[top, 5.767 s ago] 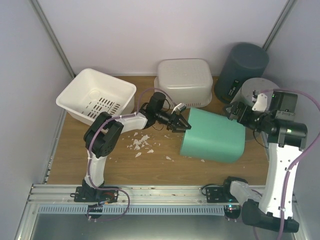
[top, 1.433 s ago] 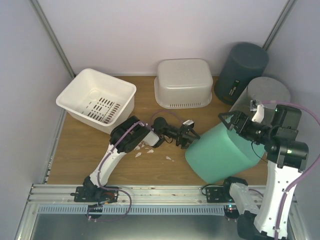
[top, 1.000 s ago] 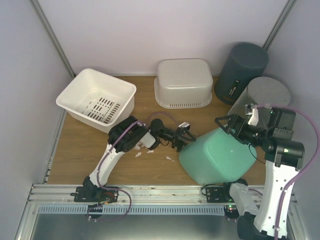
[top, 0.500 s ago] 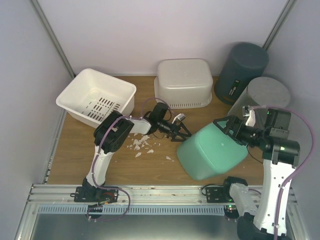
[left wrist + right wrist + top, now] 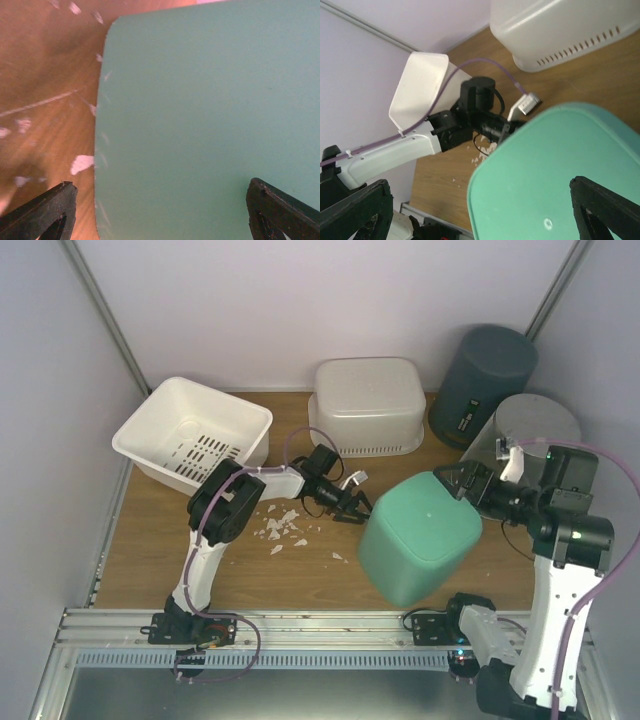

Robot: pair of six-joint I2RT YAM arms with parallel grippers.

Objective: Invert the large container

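Observation:
The large container (image 5: 415, 540) is a mint-green bin standing bottom-up on the table, right of centre. My left gripper (image 5: 350, 508) is open, level with the bin's left wall and just short of it. That green wall (image 5: 210, 115) fills most of the left wrist view, with one black fingertip (image 5: 45, 210) in each lower corner and nothing between them. My right gripper (image 5: 465, 483) is open at the bin's far right top edge. In the right wrist view the upturned base (image 5: 560, 175) lies under its spread fingers (image 5: 605, 205).
A white slotted basket (image 5: 190, 435) sits at the back left. An upturned white tub (image 5: 367, 400) stands at the back centre. A dark grey bin (image 5: 485, 370) and a lighter grey one (image 5: 535, 420) stand at the back right. White scraps (image 5: 282, 528) lie under the left arm.
The green bin has tipped from a lean onto its rim and now stands bottom-up. My left gripper has come down to the left of it. Both grippers stay open.

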